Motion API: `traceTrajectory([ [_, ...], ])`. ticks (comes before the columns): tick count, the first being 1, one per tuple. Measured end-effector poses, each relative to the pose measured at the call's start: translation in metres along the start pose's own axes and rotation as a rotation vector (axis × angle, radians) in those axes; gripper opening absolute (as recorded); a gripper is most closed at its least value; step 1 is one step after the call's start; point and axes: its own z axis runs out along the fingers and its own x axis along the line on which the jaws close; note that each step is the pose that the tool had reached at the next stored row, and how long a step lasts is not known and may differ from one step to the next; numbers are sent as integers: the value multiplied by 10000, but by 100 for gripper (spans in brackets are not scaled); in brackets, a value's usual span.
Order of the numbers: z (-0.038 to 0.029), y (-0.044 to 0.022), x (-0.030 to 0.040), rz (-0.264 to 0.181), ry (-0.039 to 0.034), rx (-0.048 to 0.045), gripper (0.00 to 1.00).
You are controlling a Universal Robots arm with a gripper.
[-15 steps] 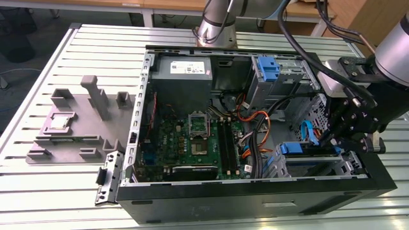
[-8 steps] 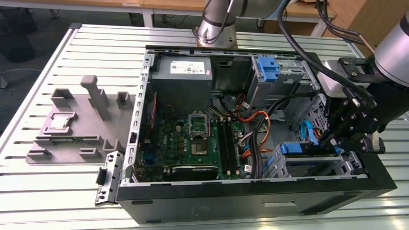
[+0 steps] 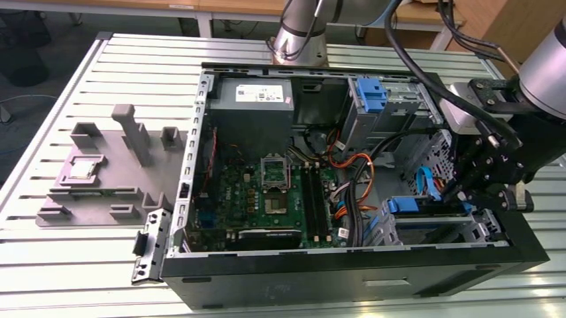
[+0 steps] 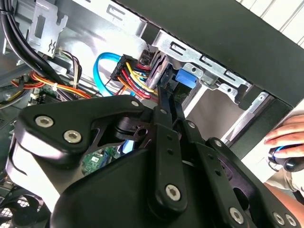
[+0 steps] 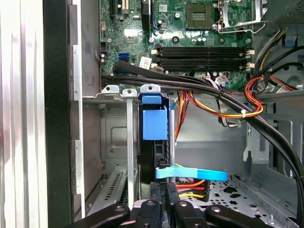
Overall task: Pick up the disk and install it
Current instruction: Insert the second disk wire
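I am down inside the open computer case [image 3: 354, 278], at the corner on the exterior view's right, where the metal drive bay [image 3: 433, 228] sits. My gripper [image 5: 164, 187] points into that bay, and in the first wrist view my two black fingers [image 5: 156, 190] stand close together, side by side, reaching up to the lower edge of the disk [image 5: 154, 118]. The disk stands on edge in the bay, its blue plastic carrier facing me with the blue tab at the front, set between the bay's thin metal rails [image 5: 129, 142]. My fingertips meet its edge, yet whether my jaws are pinching it or merely resting there I cannot tell, because the fingers hide the contact. In the second wrist view the same narrow fingers [image 4: 166, 109] run toward the blue carrier [image 4: 185, 78], just beside a bundle of red, yellow and black wires [image 4: 135, 78] and a light blue data cable [image 4: 102, 71]. Beyond the bay, the green motherboard [image 5: 190, 38] lies flat on the case floor, with thick black cables [image 5: 199, 88] crossing in front of it. A person's hand [image 4: 289, 142] rests outside the case wall.
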Motion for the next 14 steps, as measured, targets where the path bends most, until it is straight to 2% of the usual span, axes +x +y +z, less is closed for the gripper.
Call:
traceTrajectory([
  [8, -6, -2, 0, 233, 13, 6, 16],
  [14, 3, -1, -6, 247, 10, 6, 16],
])
